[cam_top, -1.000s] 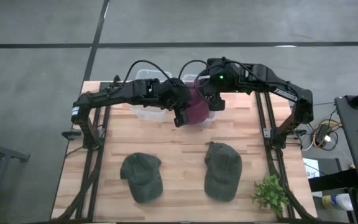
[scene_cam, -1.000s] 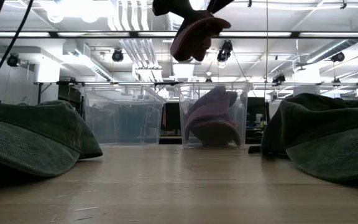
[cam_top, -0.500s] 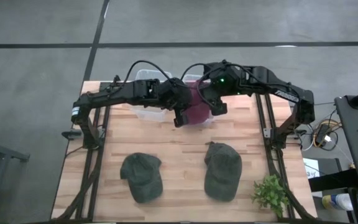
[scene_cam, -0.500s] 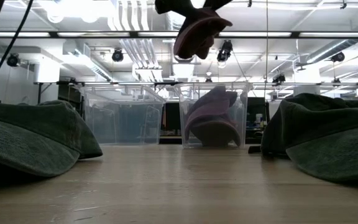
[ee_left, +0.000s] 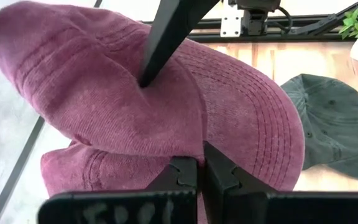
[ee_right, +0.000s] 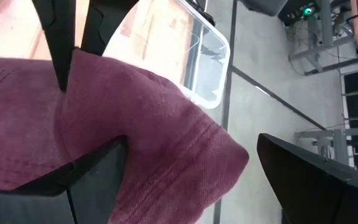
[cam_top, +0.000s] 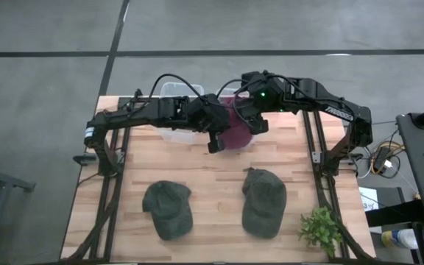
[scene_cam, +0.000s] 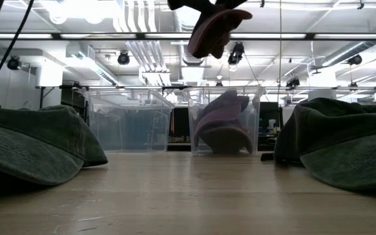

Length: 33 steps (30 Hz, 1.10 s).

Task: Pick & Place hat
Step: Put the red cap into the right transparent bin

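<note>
We held the maroon hat [scene_cam: 215, 29] between both arms, high over the back of the desk [cam_top: 212, 184]. Over the past second it had drifted a little to the right in the low view and risen slightly, until it hung almost directly above the right clear bin [scene_cam: 224, 121], where another maroon hat [scene_cam: 226, 124] already lay. In the high view our right gripper [cam_top: 243, 124] had stayed in place beside our left gripper [cam_top: 213, 140], over that bin [cam_top: 230, 118].

Our left fingers [ee_left: 185, 177] were closed together on the fabric near the brim, as the left wrist view showed. Our right fingers [ee_right: 73, 43] stood apart: one pressed against the crown from outside, the other stood clear of it, so the right arm seemed to steady the hat rather than pinch it.

We judged this small shift to be the final lining-up before release; the carry looked nearly done, and only lowering and letting go remained. The left clear bin [scene_cam: 128, 121] appeared empty. Two green hats [cam_top: 167, 208] [cam_top: 262, 201] lay on the front of the desk, still to be handled, with a small plant [cam_top: 320, 228] at the corner.
</note>
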### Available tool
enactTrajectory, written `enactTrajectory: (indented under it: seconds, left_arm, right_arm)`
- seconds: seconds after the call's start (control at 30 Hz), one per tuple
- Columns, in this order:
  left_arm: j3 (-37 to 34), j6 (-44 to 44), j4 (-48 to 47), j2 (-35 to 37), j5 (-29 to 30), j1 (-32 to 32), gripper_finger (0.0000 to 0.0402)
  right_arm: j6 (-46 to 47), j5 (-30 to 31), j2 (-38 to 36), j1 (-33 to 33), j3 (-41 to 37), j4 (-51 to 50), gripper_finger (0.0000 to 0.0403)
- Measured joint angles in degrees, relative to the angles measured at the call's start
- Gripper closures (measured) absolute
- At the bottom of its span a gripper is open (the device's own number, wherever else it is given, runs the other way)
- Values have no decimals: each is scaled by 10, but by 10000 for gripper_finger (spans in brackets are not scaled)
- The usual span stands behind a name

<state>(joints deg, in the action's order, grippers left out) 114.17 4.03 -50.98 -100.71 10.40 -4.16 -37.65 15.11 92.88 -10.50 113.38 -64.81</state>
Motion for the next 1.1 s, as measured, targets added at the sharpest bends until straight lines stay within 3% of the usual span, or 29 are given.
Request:
enactTrajectory:
  seconds: [0.57, 1.1]
  left_arm:
    - [-1, 21, 6, -1, 44, 0, 401]
    - [-1, 28, 27, -1, 51, 0, 401]
  right_arm:
    - [17, -4, -1, 0, 0, -43, 120]
    - [55, 2, -1, 0, 0, -50, 292]
